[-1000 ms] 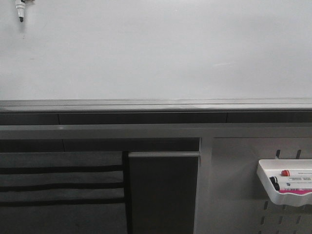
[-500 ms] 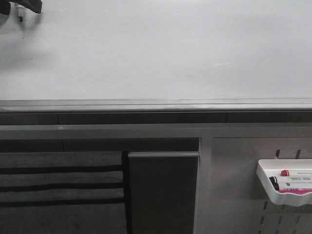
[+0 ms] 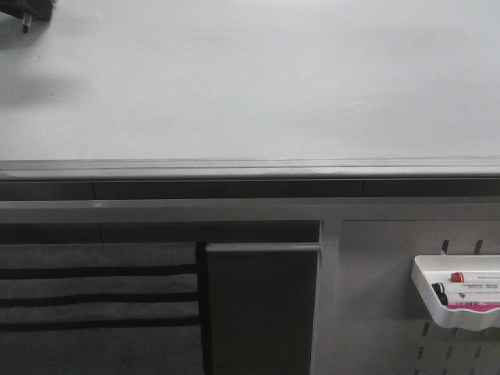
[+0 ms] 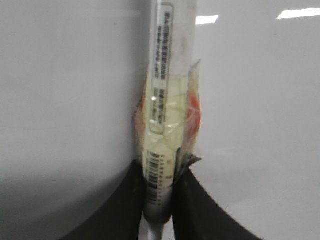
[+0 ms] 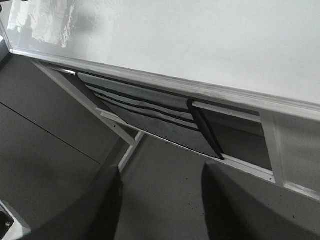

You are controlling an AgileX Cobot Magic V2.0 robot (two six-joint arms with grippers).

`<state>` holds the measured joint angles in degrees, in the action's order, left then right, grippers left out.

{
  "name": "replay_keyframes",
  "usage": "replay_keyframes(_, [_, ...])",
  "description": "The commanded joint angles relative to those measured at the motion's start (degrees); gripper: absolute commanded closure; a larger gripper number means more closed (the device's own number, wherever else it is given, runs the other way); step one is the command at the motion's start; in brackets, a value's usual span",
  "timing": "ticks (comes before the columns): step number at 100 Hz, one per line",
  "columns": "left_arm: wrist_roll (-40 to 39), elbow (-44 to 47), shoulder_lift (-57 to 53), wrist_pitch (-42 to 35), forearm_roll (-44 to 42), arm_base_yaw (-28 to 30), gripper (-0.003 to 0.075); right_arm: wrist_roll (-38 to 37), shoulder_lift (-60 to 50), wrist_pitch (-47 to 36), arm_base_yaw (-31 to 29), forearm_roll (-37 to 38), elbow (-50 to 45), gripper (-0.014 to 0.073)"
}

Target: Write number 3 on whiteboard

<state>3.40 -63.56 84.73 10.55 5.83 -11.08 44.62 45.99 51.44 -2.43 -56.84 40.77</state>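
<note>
The whiteboard (image 3: 250, 78) fills the upper front view, with its grey ledge (image 3: 250, 168) along the lower edge. No number 3 shows on the board in any view. My left gripper (image 3: 27, 11) is at the board's top left corner, mostly cut off by the frame. In the left wrist view it (image 4: 159, 172) is shut on a white marker (image 4: 162, 100) wrapped in tape, which points at the whiteboard (image 4: 65, 75). The marker's tip (image 3: 26, 26) just shows in the front view. My right gripper (image 5: 162, 172) is open and empty, in front of the board (image 5: 200, 35).
A white tray (image 3: 457, 293) with markers hangs on the grey pegboard (image 3: 375, 312) at the lower right. A grey fabric pocket panel (image 3: 94, 305) and a dark panel (image 3: 262, 312) sit below the ledge.
My left gripper's dark body has come into the top left corner. The marker has moved slightly up, so less of it shows. Its shadow on the board has grown.
</note>
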Motion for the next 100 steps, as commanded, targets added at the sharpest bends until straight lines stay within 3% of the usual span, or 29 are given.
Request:
replay_keyframes(1, [-0.11,-2.19,-3.04,-3.02,-0.60,-0.54,0.0741,0.77,-0.12,-0.93,-0.32,-3.05,1.96,0.0267])
replay_keyframes(19, [0.33,-2.19,-7.59,3.91,-2.09,-0.65,0.0741,0.77,-0.12,-0.79,-0.32,-1.96,2.61,0.0267])
replay_keyframes(29, [6.68,-2.19,-11.23,11.63,-2.25,-2.14,0.0741,0.77,-0.12,0.39,-0.32,0.26,4.89,0.0267])
replay_keyframes(46, [17.44,-2.19,-16.14,29.57,-0.84,-9.21,0.0741,0.81,1.11,5.37,-0.32,5.06,10.53,0.0267])
replay_keyframes(61, [26.36,-2.19,-17.24,40.80,5.79,-16.74,0.0741,2.64,4.99,12.29,1.15,6.41,16.20,0.0267])
replay_keyframes(81, [41.01,-2.19,-17.24,48.06,16.89,-26.46,0.0741,6.49,11.30,14.66,12.62,13.13,20.47,0.0267])
replay_keyframes(92, [43.70,-2.19,-17.24,47.92,17.94,-30.32,0.0741,6.71,14.83,14.66,20.98,20.45,22.51,0.0267])
replay_keyframes(100, [44.09,-2.19,-17.24,47.17,17.94,-32.41,0.0741,8.76,17.53,14.38,25.80,21.70,24.05,0.0267])
